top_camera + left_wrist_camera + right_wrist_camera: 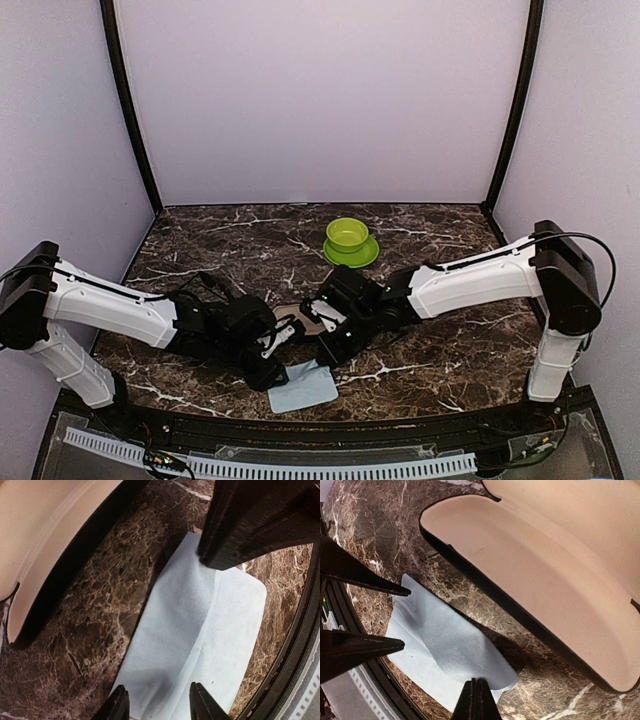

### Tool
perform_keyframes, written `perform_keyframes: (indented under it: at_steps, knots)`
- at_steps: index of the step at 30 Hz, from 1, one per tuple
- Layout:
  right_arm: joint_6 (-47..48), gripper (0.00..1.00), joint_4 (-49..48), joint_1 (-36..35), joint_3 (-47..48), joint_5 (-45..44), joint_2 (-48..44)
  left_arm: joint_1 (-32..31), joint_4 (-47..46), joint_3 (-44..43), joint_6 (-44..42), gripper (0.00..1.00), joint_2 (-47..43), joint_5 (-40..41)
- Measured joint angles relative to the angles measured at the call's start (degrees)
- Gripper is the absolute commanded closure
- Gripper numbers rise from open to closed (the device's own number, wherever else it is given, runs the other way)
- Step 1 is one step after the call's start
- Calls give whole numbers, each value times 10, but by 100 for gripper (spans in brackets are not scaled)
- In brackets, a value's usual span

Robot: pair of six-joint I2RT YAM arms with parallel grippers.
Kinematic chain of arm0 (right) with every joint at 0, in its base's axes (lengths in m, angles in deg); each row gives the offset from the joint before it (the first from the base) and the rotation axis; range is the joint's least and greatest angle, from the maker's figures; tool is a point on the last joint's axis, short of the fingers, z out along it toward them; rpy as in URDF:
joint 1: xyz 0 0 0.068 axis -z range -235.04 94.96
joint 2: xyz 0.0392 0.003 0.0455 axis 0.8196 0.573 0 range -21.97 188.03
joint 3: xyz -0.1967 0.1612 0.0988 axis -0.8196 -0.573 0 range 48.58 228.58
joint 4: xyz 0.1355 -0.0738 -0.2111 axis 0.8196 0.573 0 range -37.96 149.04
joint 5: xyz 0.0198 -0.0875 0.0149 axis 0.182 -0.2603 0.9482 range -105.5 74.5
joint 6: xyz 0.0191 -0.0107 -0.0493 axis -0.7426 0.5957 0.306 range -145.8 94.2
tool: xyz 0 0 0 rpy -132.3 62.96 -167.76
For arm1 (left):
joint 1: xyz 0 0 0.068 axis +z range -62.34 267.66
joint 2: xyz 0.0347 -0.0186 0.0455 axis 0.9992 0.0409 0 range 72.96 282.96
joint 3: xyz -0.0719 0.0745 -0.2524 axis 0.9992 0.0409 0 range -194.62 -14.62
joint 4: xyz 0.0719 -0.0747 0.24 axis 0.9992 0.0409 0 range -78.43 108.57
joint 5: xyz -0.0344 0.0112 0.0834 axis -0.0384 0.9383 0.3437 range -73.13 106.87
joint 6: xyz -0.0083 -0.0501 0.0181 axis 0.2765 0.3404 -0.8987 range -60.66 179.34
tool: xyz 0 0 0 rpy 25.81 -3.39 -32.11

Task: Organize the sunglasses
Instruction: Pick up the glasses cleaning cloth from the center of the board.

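From above, both arms reach low and inward, meeting at the open case (300, 315). The left gripper (268, 360) and right gripper (335, 345) hang just in front of it, over a blue cloth (302, 388). I can't spot the sunglasses anywhere.

The left wrist view shows its jaws partly apart and empty above the cloth, beside the case.

In the right wrist view, the tips are pressed together just in front of the case, pinching the blue cloth.

I'd expect the sunglasses to be light, thin and easily bent, so best taken by the bridge.
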Motion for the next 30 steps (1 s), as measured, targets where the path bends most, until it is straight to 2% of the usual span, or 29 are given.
perform_keyframes:
  at_steps: [6,15,30]
  knots:
    - [-5,100,-8,16,0,25,0,-26,-17,-7,-7,50,6,32]
    - [-10,100,-12,25,0,42,0,-44,-18,-47,-13,53,55,114]
    - [-16,100,-21,26,0,52,0,-44,7,-27,-17,55,51,134]
